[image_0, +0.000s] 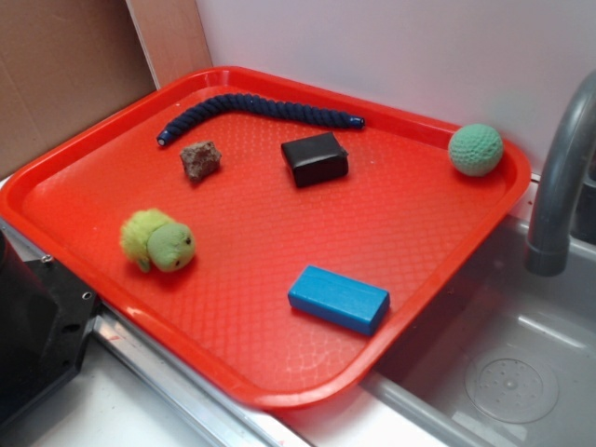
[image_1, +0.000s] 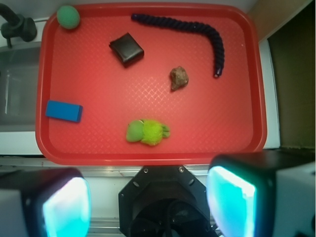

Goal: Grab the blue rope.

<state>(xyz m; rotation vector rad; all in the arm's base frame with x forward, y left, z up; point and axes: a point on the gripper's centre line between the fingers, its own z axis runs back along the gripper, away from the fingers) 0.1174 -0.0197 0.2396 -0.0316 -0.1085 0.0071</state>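
Claw (image_1: 148,197) agape; blue rope (image_1: 197,30) well beyond.

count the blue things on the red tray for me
2. The blue rope curves along the tray's far edge, near the wall. The blue block lies flat near the tray's front edge by the sink. Nothing appears hidden.

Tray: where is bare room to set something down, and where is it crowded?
Widest bare patch on the tray: centre, bordered by black block, rock, green plush and blue block. Crowded: far edge, where blue rope, rock and black block cluster.
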